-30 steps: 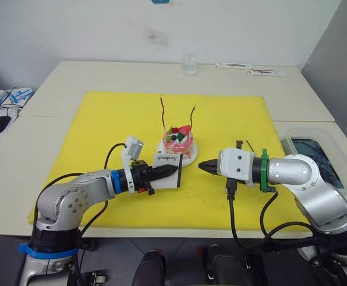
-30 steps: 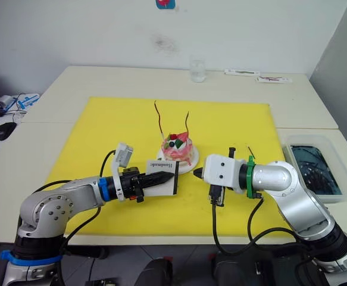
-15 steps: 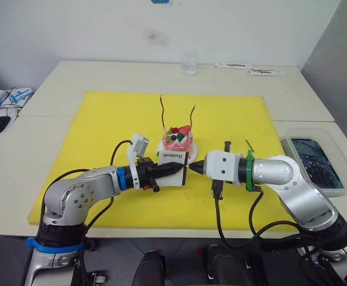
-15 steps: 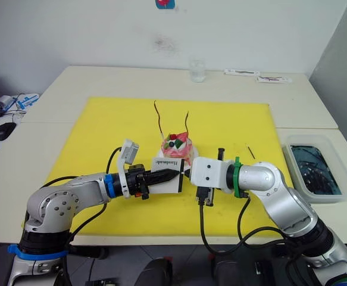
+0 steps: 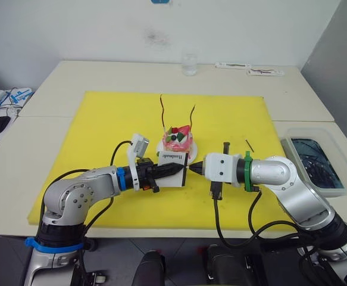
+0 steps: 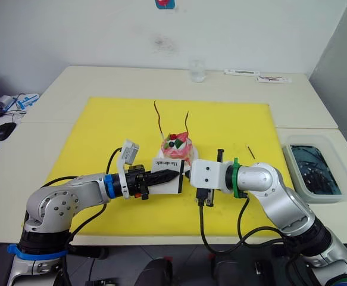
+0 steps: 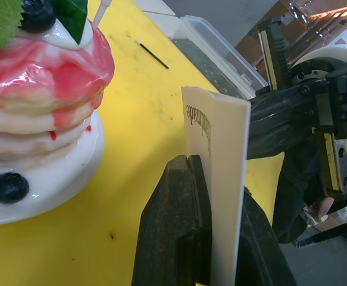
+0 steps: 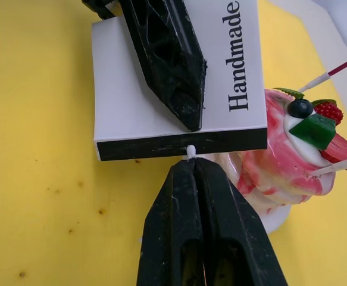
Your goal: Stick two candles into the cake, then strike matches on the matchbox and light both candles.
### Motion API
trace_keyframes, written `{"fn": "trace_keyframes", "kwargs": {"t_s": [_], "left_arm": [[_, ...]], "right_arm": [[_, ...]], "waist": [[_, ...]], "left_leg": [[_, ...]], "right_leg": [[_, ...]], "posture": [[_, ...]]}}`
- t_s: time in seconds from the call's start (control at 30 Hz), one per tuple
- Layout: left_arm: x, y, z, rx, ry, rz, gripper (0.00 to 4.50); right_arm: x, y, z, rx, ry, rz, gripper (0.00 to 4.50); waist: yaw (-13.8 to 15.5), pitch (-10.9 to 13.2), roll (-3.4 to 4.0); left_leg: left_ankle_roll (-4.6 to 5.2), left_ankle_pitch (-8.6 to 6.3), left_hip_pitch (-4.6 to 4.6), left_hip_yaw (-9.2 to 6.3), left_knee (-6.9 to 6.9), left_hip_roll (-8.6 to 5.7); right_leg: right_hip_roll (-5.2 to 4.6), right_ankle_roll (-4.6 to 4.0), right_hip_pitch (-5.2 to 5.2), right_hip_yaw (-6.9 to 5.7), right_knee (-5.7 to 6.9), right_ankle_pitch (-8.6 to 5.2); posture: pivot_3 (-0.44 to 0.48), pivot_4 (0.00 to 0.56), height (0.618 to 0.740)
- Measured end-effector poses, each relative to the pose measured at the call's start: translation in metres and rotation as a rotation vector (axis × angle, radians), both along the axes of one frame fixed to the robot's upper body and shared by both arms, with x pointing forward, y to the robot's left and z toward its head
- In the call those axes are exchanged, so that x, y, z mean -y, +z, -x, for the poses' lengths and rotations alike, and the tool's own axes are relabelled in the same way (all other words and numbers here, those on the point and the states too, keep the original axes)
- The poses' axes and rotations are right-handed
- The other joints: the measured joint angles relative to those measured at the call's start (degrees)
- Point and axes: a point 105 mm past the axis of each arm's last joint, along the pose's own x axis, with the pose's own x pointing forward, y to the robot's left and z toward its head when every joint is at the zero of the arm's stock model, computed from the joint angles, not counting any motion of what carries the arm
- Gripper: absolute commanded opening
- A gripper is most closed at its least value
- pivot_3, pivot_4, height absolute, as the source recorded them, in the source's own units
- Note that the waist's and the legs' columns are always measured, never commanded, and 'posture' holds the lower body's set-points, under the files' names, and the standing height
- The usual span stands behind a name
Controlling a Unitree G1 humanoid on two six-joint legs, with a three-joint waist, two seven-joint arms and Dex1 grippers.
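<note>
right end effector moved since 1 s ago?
Yes. The right end effector closed in toward the cake, its match tip now touching the matchbox.

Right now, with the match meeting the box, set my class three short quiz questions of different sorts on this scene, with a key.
1. True or false: both candles already stand in the cake.
2. Which pincer holds the matchbox? A) left B) right C) neither
3. Fill in: the match tip in the right pincer touches the box's ______ edge.

Key: 1 true. 2 A: the left pincer clamps the box upright beside the cake. 3 black: the pale tip meets the black striking edge; no flame shows.
</note>
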Motion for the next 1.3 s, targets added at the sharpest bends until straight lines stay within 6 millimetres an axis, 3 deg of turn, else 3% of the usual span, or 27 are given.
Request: {"fn": "trace_keyframes", "kwargs": {"t_s": [0.87,0.97,1.03,1.13,1.2,1.3], "left_arm": [[0.001,-0.004,-0.003,-0.031,0.034,0.01,0.0],[0.006,0.01,-0.01,-0.004,0.047,0.064,0.0],[0.005,0.035,-0.016,0.049,0.048,0.127,0.0],[-0.015,0.062,-0.018,0.122,0.077,0.133,0.0],[-0.026,0.062,-0.014,0.11,0.089,0.105,0.0],[-0.035,0.045,-0.001,0.052,0.078,0.039,0.0]], "right_arm": [[-0.005,-0.013,-0.004,-0.008,0.006,0.021,0.03],[-0.005,-0.018,0.006,-0.035,0.048,0.046,0.03],[-0.003,-0.028,0.019,-0.077,0.093,0.084,0.03],[0.003,-0.033,0.031,-0.121,0.125,0.114,0.03],[0.008,-0.027,0.03,-0.113,0.116,0.112,0.03],[0.011,-0.017,0.028,-0.105,0.098,0.084,0.03]], "waist": [[0.0,0.0,0.0],[0.1,0.0,-0.01],[0.3,0.0,-0.02],[-0.4,0.0,0.0],[-1.0,0.0,0.0],[-1.2,0.0,0.0]], "left_leg": [[0.0,0.0,0.0,-0.01,0.0,0.0],[0.0,0.0,-0.04,-0.07,0.02,0.0],[0.0,0.0,-0.06,-0.13,0.04,0.0],[0.0,0.0,0.03,-0.03,0.0,-0.01],[0.0,0.0,0.04,-0.04,-0.02,-0.01],[0.0,0.0,0.06,-0.07,-0.02,0.0]], "right_leg": [[0.0,0.0,0.0,0.0,0.01,0.01],[0.0,0.01,0.02,-0.06,0.0,0.01],[0.0,0.01,0.02,-0.11,-0.01,0.01],[0.0,0.01,0.02,0.0,0.0,0.01],[0.0,0.0,0.0,-0.01,0.05,0.0],[0.01,-0.03,0.01,-0.03,0.09,-0.02]], "posture": [[0.0,0.15,0.74],[0.0,0.15,0.74],[0.0,0.15,0.74],[0.0,0.15,0.74],[0.0,0.15,0.74],[0.0,0.15,0.74]]}}
